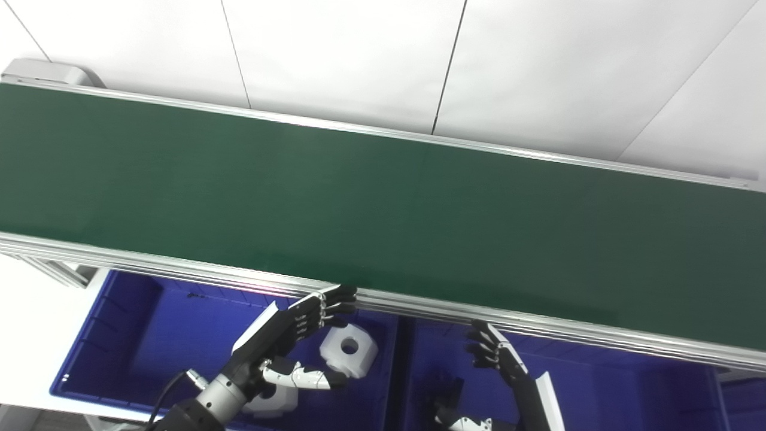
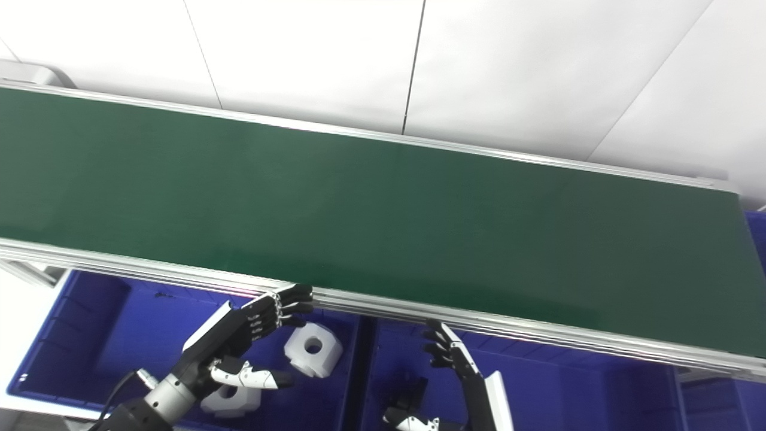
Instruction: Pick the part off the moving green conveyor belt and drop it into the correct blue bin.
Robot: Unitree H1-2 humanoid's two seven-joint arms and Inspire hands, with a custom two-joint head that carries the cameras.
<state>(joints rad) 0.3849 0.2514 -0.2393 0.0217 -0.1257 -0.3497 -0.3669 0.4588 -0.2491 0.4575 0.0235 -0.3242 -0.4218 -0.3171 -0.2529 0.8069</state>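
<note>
Part [image 1: 349,351]: white, holed, lying in my left blue bin [image 1: 119,335]; a second white part [image 2: 230,400] lies nearer.
Right blue bin [image 1: 598,371]: dark object, unclear.
Green conveyor belt [image 1: 383,221]: bare.
My left hand [image 1: 293,335]: fingers apart, holding nothing.
My right hand [image 1: 497,356]: likewise spread.

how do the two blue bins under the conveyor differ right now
The left blue plastic bin holds two white blocky parts, one with a round hole and another mostly hidden behind the left hand; the right blue plastic bin shows no white part, only something dark near the right hand. The left bin's outer wall is in view; the right bin runs beneath the green conveyor belt. Both sit side by side below its near rail.
</note>
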